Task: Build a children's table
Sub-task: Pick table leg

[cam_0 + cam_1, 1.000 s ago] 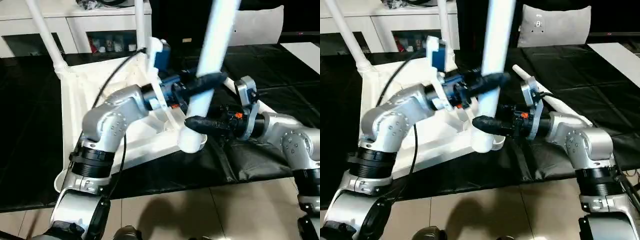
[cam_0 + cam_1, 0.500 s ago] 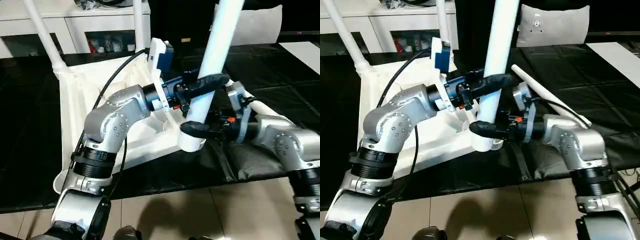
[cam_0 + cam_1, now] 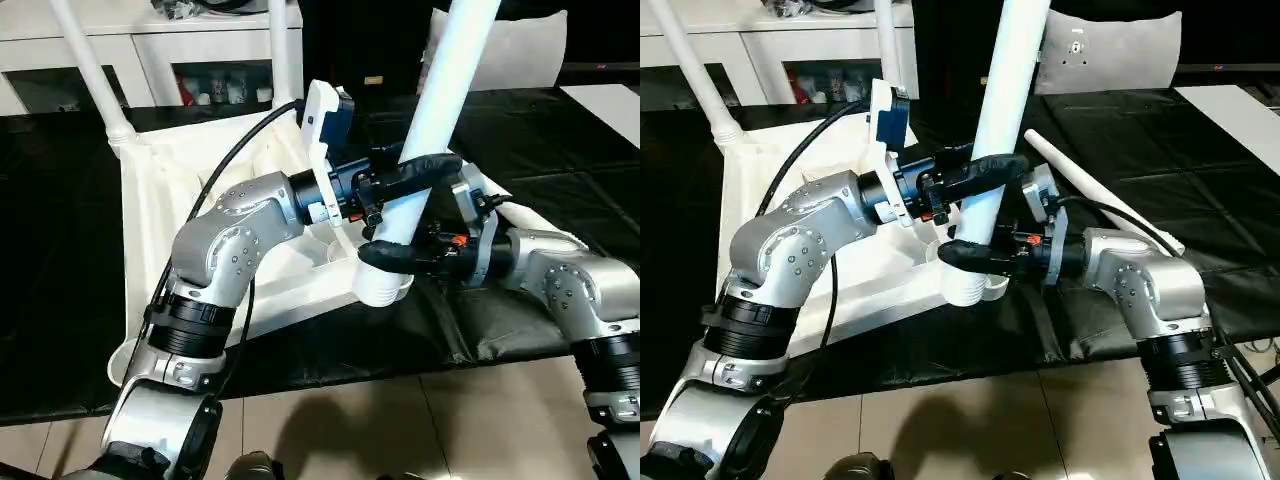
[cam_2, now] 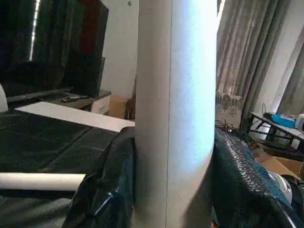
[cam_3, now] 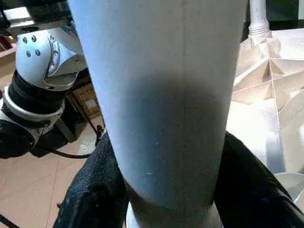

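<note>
- The tabletop [image 3: 190, 215] lies upside down on the black work table [image 3: 60, 250], its near corner close to the table's front edge.
- Four legs: two stand in far sockets, one lies loose [image 3: 1095, 195] at the right.
- The left gripper [image 3: 405, 175] and right gripper [image 3: 385, 255] both clamp the fourth leg [image 3: 440, 90], its foot at the near corner socket [image 3: 385, 290].

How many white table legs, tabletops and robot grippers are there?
Legs: 4: far-left leg, back leg, held leg, lying leg
Tabletop: 1
Grippers: 2: left gripper, right gripper
Total: 7
</note>
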Available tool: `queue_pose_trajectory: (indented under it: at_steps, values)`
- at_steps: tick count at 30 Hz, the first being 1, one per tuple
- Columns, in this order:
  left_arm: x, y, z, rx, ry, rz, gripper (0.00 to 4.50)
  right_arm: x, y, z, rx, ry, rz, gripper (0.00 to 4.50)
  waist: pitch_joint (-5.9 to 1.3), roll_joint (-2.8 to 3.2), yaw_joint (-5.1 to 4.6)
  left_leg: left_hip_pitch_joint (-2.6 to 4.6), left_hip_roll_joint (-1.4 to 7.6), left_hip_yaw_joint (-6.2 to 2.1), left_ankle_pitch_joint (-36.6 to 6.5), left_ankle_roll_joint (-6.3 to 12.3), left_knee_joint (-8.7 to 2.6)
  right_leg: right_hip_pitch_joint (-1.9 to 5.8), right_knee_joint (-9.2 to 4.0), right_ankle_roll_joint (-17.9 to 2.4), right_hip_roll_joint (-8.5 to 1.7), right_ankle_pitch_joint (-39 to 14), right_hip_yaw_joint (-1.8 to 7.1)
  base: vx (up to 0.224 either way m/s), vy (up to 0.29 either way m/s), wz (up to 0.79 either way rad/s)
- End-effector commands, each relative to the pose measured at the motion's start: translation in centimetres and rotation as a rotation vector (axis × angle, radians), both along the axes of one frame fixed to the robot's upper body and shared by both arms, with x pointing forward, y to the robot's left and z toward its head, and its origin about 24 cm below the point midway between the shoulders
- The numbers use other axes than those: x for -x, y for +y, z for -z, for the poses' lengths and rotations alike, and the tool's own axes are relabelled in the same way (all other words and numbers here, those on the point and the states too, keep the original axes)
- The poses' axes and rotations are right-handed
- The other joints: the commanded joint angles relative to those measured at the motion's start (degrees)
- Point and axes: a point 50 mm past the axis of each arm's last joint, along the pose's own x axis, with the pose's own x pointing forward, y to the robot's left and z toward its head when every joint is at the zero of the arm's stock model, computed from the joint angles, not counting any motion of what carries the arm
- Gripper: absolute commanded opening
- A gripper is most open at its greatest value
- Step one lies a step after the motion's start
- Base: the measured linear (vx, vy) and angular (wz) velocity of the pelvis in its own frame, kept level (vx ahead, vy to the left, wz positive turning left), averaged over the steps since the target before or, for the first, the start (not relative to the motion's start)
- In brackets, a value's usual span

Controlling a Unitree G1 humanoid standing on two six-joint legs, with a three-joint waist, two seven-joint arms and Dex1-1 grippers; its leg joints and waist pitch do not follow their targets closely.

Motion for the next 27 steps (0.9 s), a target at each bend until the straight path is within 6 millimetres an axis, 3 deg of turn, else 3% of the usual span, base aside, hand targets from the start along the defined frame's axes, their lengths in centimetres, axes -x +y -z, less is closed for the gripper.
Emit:
queue_pose_trajectory:
  at_steps: [1,6,7,14,20,27]
  values:
    - [0.17,-0.17,0.1,-0.016,-0.019,0.005,1.82,-0.19,0.05,-0.5,0.005,-0.016,-0.004,1.99,-5.24,-1.22,0.01,0.54,2.17,-0.58,-6.07,3.19,-3.32,3.62,-4.22,-9.46,-3.45,-15.2,2.72,0.0,0.0,0.0]
    - [0.1,-0.18,0.14,-0.016,-0.016,-0.005,1.81,-0.48,0.15,-0.26,0.02,-0.022,0.028,1.97,-5.26,-1.13,-0.02,0.58,2.21,-0.58,-6.1,3.21,-3.31,3.56,-4.16,-9.89,-3.44,-14.45,2.73,0.0,0.0,0.0]
    - [0.09,-0.17,0.14,-0.016,-0.016,-0.006,1.81,-0.58,0.14,-0.23,0.014,-0.009,0.035,2.53,-5.24,-1.17,-0.05,0.58,2.18,-0.58,-6.27,3.18,-3.32,3.58,-4.2,-9.8,-3.43,-14.82,2.71,0.0,0.0,0.0]
    - [0.06,-0.12,0.13,-0.02,-0.018,-0.008,1.8,-0.55,0.13,-0.46,0.006,-0.008,0.028,2.99,-5.31,-1.09,0.02,0.6,2.2,-0.59,-6.03,3.12,-3.3,3.63,-4.12,-9.82,-3.44,-14.44,2.72,0.0,0.0,0.0]
    - [0.11,-0.08,0.16,-0.021,-0.019,-0.004,1.8,-0.33,0.25,-0.2,0.007,-0.003,0.012,2.99,-5.29,-1.12,0.02,0.57,2.18,-0.57,-5.97,3.25,-3.28,3.64,-4.09,-10.05,-3.43,-14.14,2.73,0.0,0.0,0.0]
    - [0.15,-0.11,0.25,-0.034,-0.023,0.005,1.8,-0.4,0.22,-0.31,-0.002,-0.007,0.013,2.27,-5.23,-1.09,0.0,0.6,2.18,-0.58,-6.3,3.13,-3.3,3.62,-4.18,-9.81,-3.43,-14.72,2.7,0.0,0.0,0.0]
